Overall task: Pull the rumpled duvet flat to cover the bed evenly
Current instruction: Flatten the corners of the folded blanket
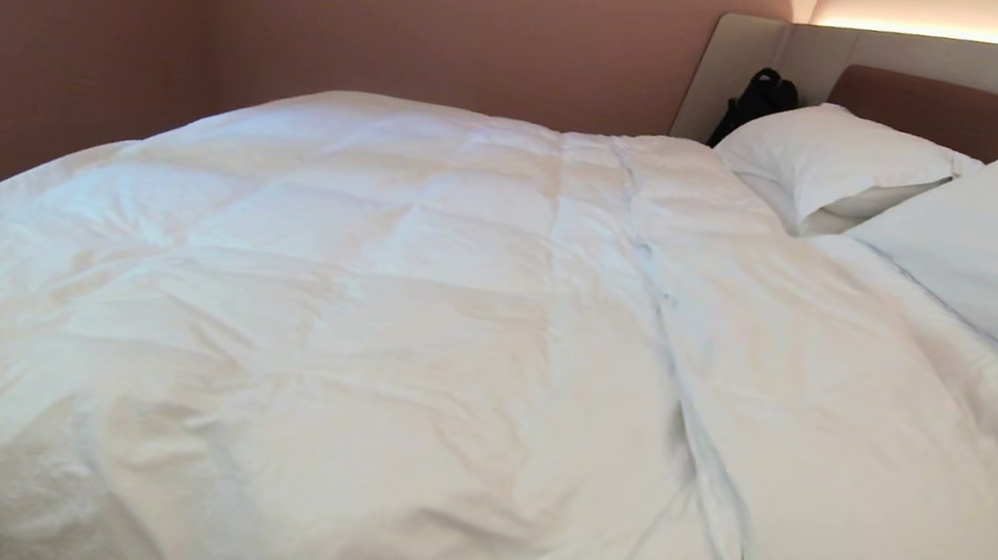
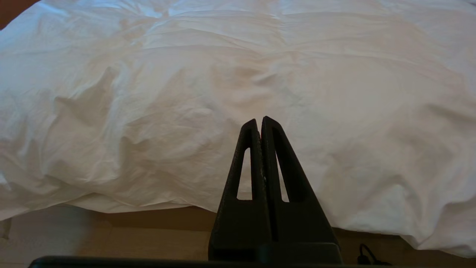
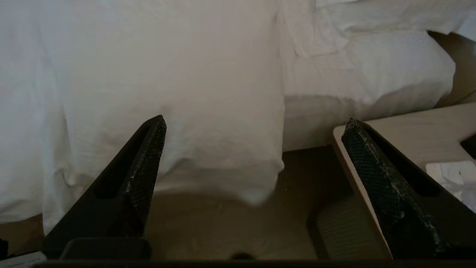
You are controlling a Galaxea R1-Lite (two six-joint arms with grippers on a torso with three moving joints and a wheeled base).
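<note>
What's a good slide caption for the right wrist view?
Open right gripper facing the duvet's overhanging edge beside a bedside table.

The bed [image 1: 983, 113] carries a white duvet [image 1: 408, 336] across it, with two pillows [image 1: 834, 159] far right.

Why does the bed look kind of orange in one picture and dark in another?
Head view: a glowing light strip above the headboard tints the wall and duvet warm. Left wrist view: the duvet looks pinkish, with soft shadows in its wrinkles. Right wrist view: dimmer and greyer, the floor in shadow.
</note>
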